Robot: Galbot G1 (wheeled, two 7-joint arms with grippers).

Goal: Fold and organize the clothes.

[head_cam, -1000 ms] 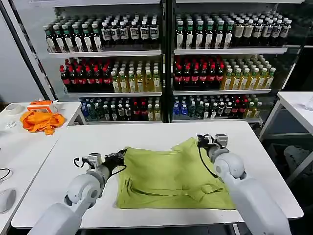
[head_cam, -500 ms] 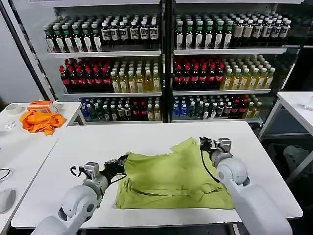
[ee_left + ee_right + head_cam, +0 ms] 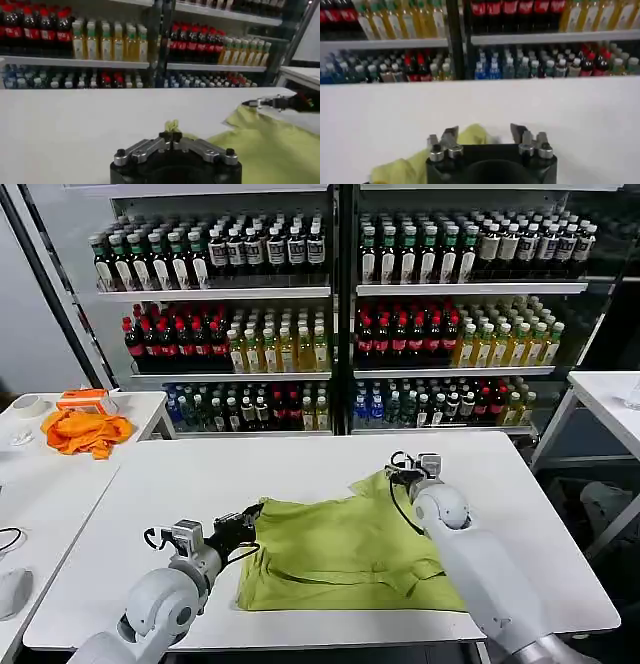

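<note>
Shelves of bottled drinks [image 3: 330,314] stand behind the white counter [image 3: 200,474] where the lime yellow-green knit T-shirt [image 3: 340,549] lies rumpled, partly folded, at the near middle. The left tool [image 3: 171,137] is pressed together, pinching the shirt's left edge; the right tool [image 3: 485,137] stands spread at the far right corner, fabric bunched between its fingers but not gripped. To fold well, I judge the right should close on that corner first, then both travel level and together, keeping the cloth taut.

We see the lime-green T-shirt [image 3: 345,549] lying rumpled and partly folded on the white table [image 3: 150,484], near its front edge.
</note>
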